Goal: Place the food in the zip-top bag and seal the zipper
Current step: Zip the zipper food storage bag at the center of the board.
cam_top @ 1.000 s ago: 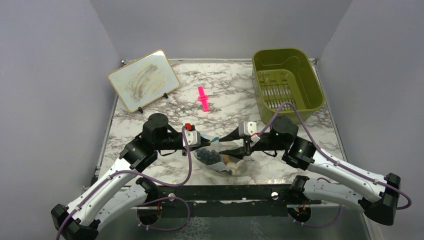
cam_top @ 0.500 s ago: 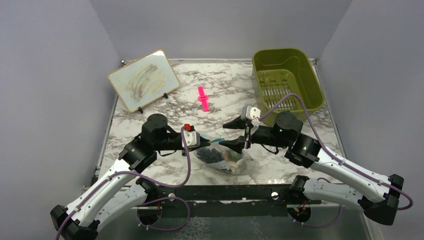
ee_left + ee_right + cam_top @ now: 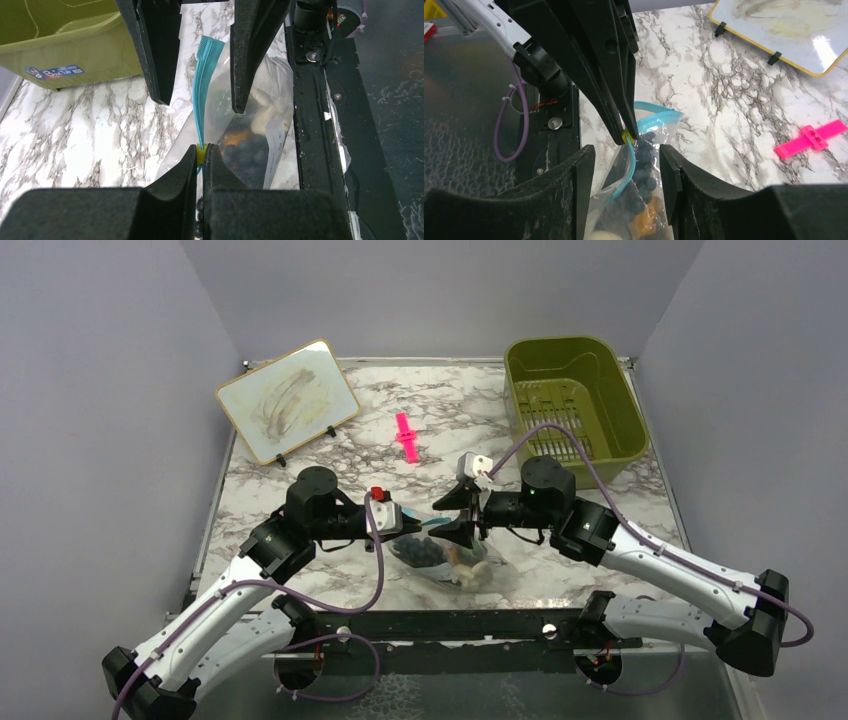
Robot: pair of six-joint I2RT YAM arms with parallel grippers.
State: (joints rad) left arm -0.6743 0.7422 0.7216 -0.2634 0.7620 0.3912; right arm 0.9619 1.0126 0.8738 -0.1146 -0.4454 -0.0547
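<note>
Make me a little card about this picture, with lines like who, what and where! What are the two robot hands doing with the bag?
Left gripper: shut, pinching one end of the zipper
Right gripper: open, one finger on each side of the zipper, not squeezing
Zip-top bag: body resting on the marble table, top held up
Food: inside the bag; dark grapes and an orange piece show
Zipper state: looks parted at its free end
Farther back: pink clip, green bin, whiteboard
</note>
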